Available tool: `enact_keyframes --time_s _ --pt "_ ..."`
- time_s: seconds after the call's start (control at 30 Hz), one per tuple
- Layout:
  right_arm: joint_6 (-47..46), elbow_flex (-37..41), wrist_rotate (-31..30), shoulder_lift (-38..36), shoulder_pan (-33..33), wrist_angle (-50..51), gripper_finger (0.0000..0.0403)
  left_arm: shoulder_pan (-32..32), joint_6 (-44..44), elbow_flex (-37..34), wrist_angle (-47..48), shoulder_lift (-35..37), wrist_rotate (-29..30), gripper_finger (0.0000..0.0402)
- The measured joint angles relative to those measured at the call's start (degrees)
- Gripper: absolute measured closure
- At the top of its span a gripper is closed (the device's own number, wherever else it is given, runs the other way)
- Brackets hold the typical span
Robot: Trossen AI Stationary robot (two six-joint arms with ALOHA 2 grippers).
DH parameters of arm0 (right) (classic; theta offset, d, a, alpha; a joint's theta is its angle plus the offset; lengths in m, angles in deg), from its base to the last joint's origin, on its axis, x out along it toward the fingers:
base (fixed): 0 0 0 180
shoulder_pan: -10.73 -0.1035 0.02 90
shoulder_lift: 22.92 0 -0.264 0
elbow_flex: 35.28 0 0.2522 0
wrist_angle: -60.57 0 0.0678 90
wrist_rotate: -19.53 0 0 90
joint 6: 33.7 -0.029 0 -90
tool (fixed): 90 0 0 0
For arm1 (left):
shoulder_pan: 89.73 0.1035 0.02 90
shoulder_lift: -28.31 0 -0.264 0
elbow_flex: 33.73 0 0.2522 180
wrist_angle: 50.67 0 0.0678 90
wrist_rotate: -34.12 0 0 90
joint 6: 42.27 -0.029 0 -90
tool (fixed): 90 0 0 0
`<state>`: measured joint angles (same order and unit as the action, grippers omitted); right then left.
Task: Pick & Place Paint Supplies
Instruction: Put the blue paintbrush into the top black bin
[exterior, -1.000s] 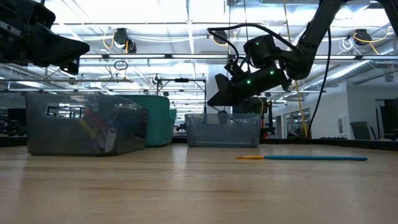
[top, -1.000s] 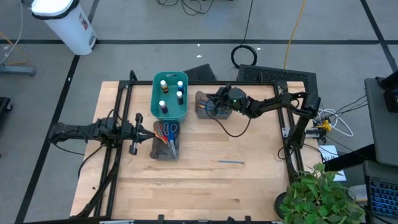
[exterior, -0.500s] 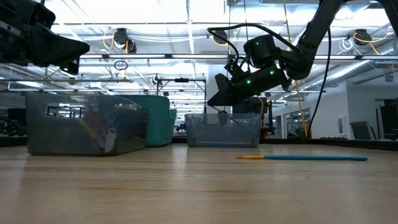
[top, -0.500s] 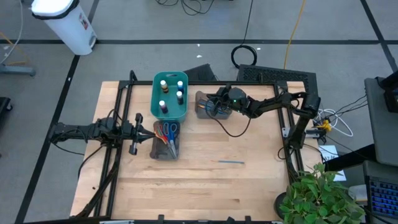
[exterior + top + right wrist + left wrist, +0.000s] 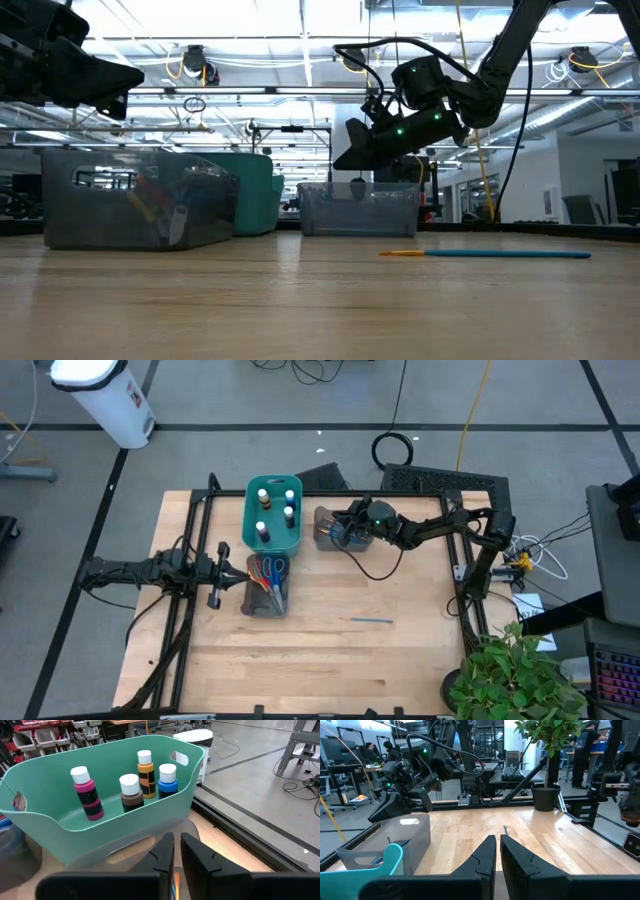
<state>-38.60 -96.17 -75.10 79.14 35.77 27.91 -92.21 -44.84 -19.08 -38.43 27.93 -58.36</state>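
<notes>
Right claw (image 5: 337, 532) hangs over the grey bin (image 5: 331, 528), fingers near-closed, holding nothing visible. Blue brush (image 5: 370, 621) lies loose on the counter (image 5: 330, 660), well apart toward its front, long axis crosswise; right arm nearer. Left claw (image 5: 238, 567) clenched, empty.

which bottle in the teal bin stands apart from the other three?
The pink-magenta paint bottle. In the teal bin it stands alone toward one end, while the brown, orange and blue bottles cluster together.
</notes>
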Motion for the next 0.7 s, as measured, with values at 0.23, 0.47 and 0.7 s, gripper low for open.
enact_keyframes --time_s 0.23,0.47,0.7 --pt "0.0 0.0 0.0 0.0 0.0 0.0 0.034 0.0 0.0 0.0 0.0 0.0 0.0 0.0369" --pt "-1.3 0.0 0.3 -0.1 -0.4 0.0 0.0304 0.0 0.0 0.0 0.0 0.0 0.0 0.0369" --pt "2.3 0.0 3.4 -4.5 -5.8 0.1 0.0263 0.0 0.0 0.0 0.0 0.0 0.0 0.0369"
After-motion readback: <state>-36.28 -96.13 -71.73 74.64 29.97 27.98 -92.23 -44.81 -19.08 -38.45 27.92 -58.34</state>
